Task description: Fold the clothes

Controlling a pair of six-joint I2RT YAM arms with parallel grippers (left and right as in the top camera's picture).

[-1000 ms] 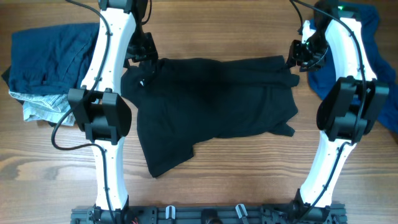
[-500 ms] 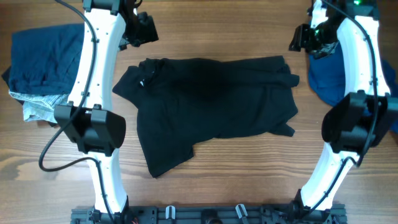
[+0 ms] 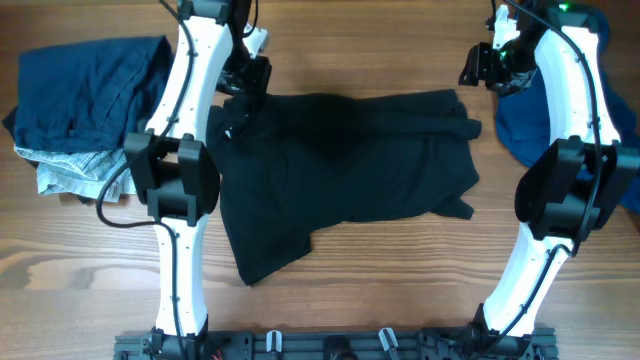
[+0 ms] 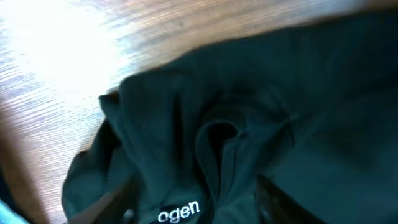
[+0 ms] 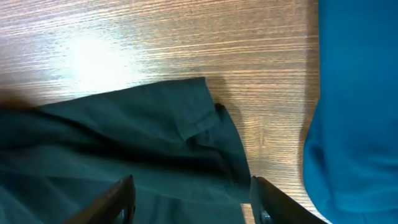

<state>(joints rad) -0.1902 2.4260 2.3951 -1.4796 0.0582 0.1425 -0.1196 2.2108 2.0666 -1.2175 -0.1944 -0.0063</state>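
Observation:
The long black garment (image 3: 340,170) lies spread flat in the middle of the table, with its small white logo (image 3: 229,132) near the upper left corner. My left gripper (image 3: 245,75) hovers over that corner, open and empty. In the left wrist view the bunched black fabric (image 4: 249,124) and the logo (image 4: 179,213) lie between the open fingers (image 4: 106,202). My right gripper (image 3: 480,68) is open and empty above the garment's upper right corner (image 5: 155,137); its fingers (image 5: 267,202) straddle that edge. Navy (image 3: 85,90), pale-denim (image 3: 65,175) and bright-blue (image 3: 525,120) garments lie at the sides.
The navy and pale-denim pile lies at the table's left edge. The bright-blue garment (image 5: 354,124) lies close to the right of the black garment's corner. Bare wood (image 3: 400,270) shows in front of the black garment. The arm bases stand at the front edge.
The right gripper rose off the black garment's top right corner, and the left came down near the top left one. The left arm swung back over the upper left corner. The garment lies flat, released.

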